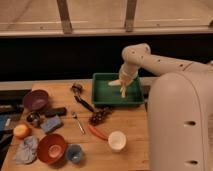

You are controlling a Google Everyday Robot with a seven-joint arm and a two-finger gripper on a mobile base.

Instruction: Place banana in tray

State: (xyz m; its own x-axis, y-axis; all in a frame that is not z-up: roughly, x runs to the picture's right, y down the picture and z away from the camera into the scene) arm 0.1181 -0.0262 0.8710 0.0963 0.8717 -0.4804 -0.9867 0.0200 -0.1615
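The green tray (106,94) sits at the back right of the wooden table. My gripper (124,83) hangs over the tray's right half, reaching down from the white arm. It is shut on the pale banana (120,87), whose two slim ends stick out left and downward over the tray floor. I cannot tell whether the banana touches the tray.
On the table lie a purple bowl (36,99), red bowl (51,147), white cup (117,140), red chili (97,132), dark grapes (100,116), fork (77,121), blue sponge (52,123), orange (21,130), grey cloth (26,149) and black brush (82,100). The arm's white body fills the right side.
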